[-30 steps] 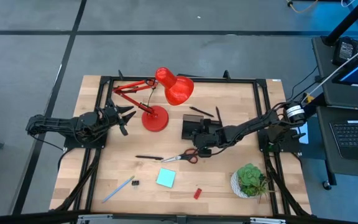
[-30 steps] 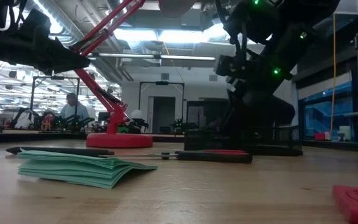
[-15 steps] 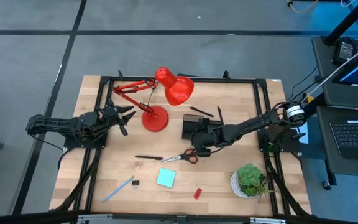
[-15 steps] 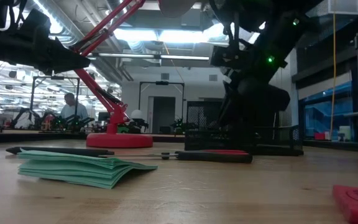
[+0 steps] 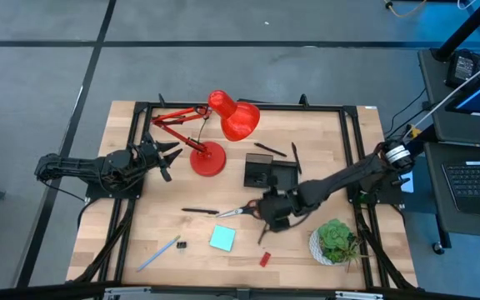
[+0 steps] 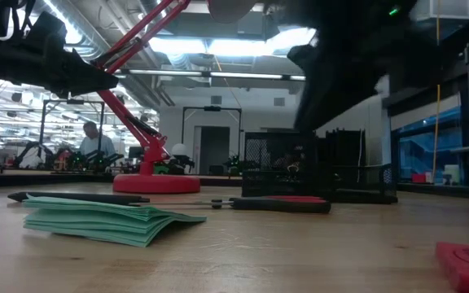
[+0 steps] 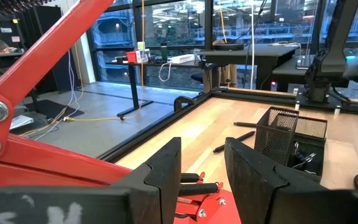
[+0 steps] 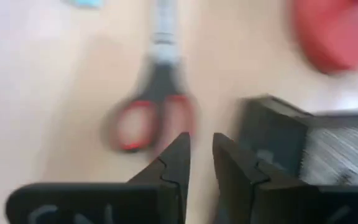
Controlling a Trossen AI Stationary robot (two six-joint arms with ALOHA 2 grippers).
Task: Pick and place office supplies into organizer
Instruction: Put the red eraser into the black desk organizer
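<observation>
The black mesh organizer [image 5: 271, 171] stands right of the red lamp's base. Red-handled scissors [image 5: 242, 211] lie in front of it, with a black pen [image 5: 200, 212] to their left. A teal sticky-note pad [image 5: 222, 239], a light-blue pen [image 5: 158, 252], a black clip [image 5: 182, 245] and a small red piece [image 5: 265, 259] lie nearer the front edge. Two black pens [image 5: 265, 148] lie behind the organizer. My right gripper [image 8: 202, 140] hovers above the scissors' handles [image 8: 148, 124], slanting down, its fingers slightly apart with nothing between them. My left gripper [image 7: 202, 168] waits open at the table's left, beside the lamp arm.
The red desk lamp [image 5: 211, 137] stands at the back centre, its arm reaching toward my left gripper. A green potted plant [image 5: 336, 237] sits at the front right, close to my right arm. Bare wood lies along the front edge between the small items.
My right gripper has risen from over the organizer and swung toward the table's near edge, ending above the scissors' handles; it has also tipped. In the low view the organizer now shows clear of the arm. Nothing on the table has moved.
</observation>
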